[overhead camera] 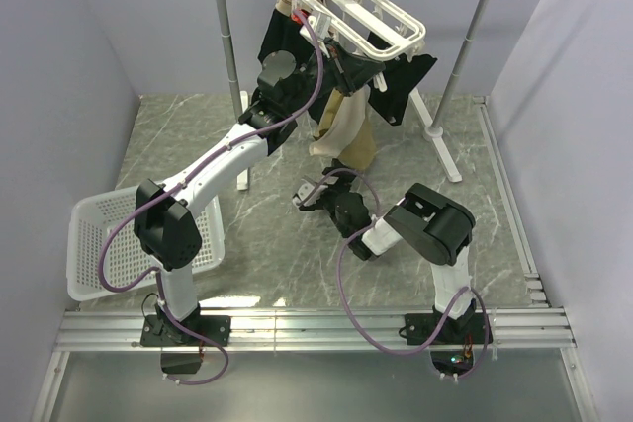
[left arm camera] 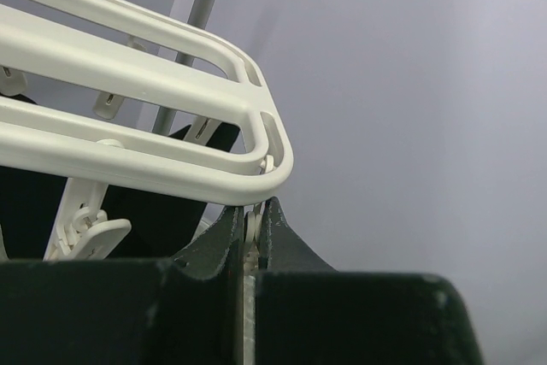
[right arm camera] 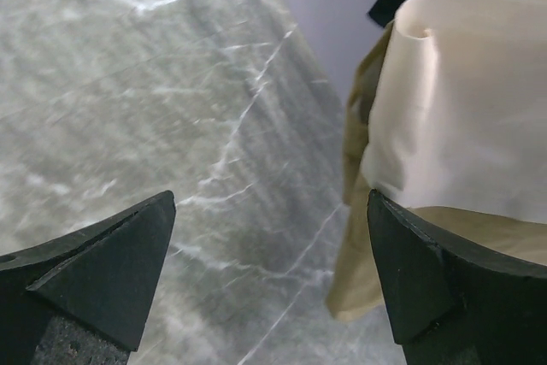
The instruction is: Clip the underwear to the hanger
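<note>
The white hanger (overhead camera: 368,9) hangs by its hook from the rack's top bar. The tan underwear (overhead camera: 348,133) dangles below it, its pale inner side showing, and its top edge is hidden behind my left gripper (overhead camera: 346,70). In the left wrist view the left gripper (left arm camera: 250,213) is shut on a small white clip (left arm camera: 251,230) just under the hanger's rounded corner (left arm camera: 272,160). My right gripper (overhead camera: 312,192) sits low, beside the underwear's bottom. In its wrist view the right gripper (right arm camera: 269,271) is open with only table between the fingers, and the underwear (right arm camera: 461,108) hangs by the right finger.
Black garments (overhead camera: 404,82) hang from the hanger on both sides of the underwear. The grey-white pole rack (overhead camera: 226,42) stands at the back, one foot (overhead camera: 442,155) reaching forward. A white basket (overhead camera: 99,244) sits at the left on the marble table (overhead camera: 465,185).
</note>
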